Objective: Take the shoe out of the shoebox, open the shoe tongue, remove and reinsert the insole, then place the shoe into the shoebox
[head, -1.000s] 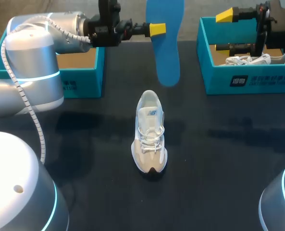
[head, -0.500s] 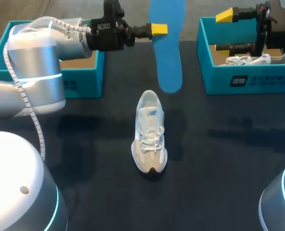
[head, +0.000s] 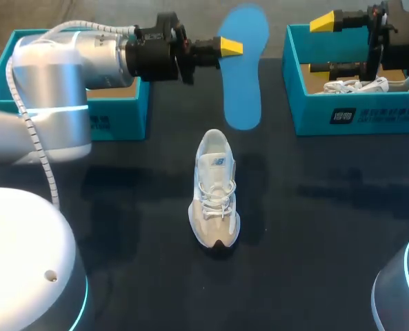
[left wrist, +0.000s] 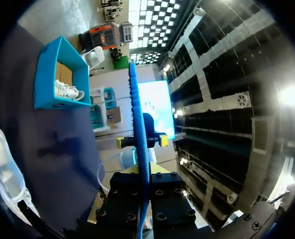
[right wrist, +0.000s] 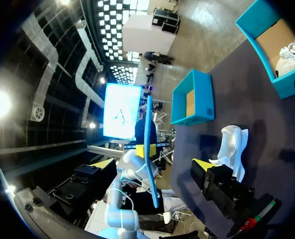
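Note:
A white sneaker [head: 216, 189] stands on the dark table, toe toward me. Above and behind it hangs a blue insole [head: 243, 69], with my left gripper [head: 230, 47] shut on its edge. The left wrist view has the insole [left wrist: 138, 134] edge-on between the fingers of the left gripper [left wrist: 141, 172], and the sneaker [left wrist: 5, 172] below. My right gripper [head: 328, 22] hovers open over the right teal shoebox [head: 356, 117]. In the right wrist view the right gripper [right wrist: 150, 164] stands wide, empty, facing the insole [right wrist: 149, 144] and the sneaker [right wrist: 233, 149].
The right shoebox holds a second white shoe [head: 359, 86]. A second teal shoebox [head: 114, 121] sits at the back left, partly under my left arm; its brown floor shows. Both boxes appear in the right wrist view, the left box [right wrist: 192, 104] beyond the sneaker.
My left arm has turned its wrist and shifted slightly right and down, so the insole hangs a little lower. The right arm and the sneaker have not moved.

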